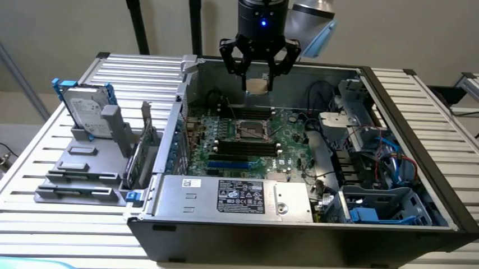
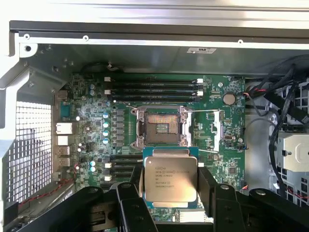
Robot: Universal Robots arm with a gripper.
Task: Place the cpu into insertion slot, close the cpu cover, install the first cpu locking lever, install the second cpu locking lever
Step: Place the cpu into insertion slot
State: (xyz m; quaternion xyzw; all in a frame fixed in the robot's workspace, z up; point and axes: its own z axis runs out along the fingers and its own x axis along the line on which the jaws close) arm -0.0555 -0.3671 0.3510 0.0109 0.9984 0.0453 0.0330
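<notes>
The end effector pinches the cpu between its fingers above the open computer case, well over the empty insertion slot, so none of the four steps appears done yet.

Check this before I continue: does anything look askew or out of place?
Nothing stands out. The cpu sits square between the fingers, and the slot lies open and empty.

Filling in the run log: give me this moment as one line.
tool: gripping cpu | cpu: held aloft, not yet seated | insertion slot: open, empty
</notes>
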